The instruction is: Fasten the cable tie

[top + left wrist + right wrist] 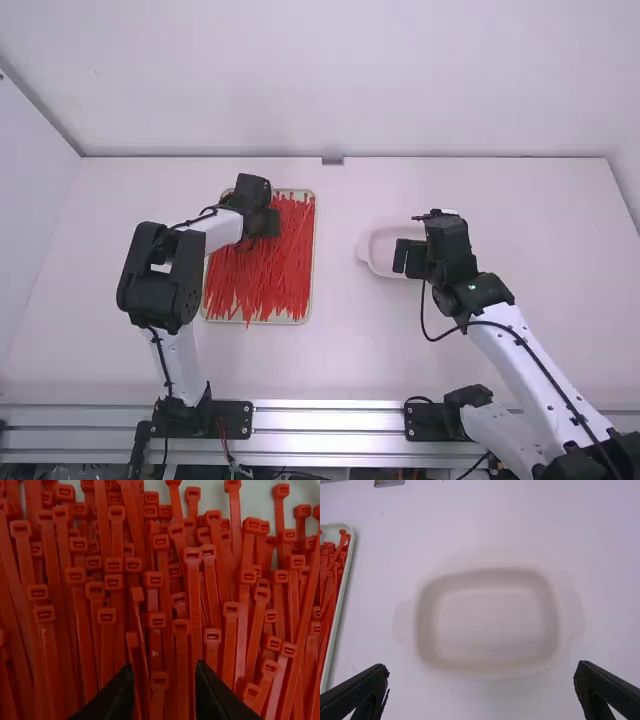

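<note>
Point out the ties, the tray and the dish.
ties (160,580): left wrist view, a strap mid-pile.
tray (339,605): right wrist view, its rim.
dish (487,620): right wrist view, its bare floor.

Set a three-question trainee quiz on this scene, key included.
1. True or false: the dish is empty.
2. The left gripper is over: A) the dish, B) the ties in the tray, C) bare table.
3. Fill in: the right gripper, above the dish, is ____ (open/shut).
Key: 1 true; 2 B; 3 open.
</note>
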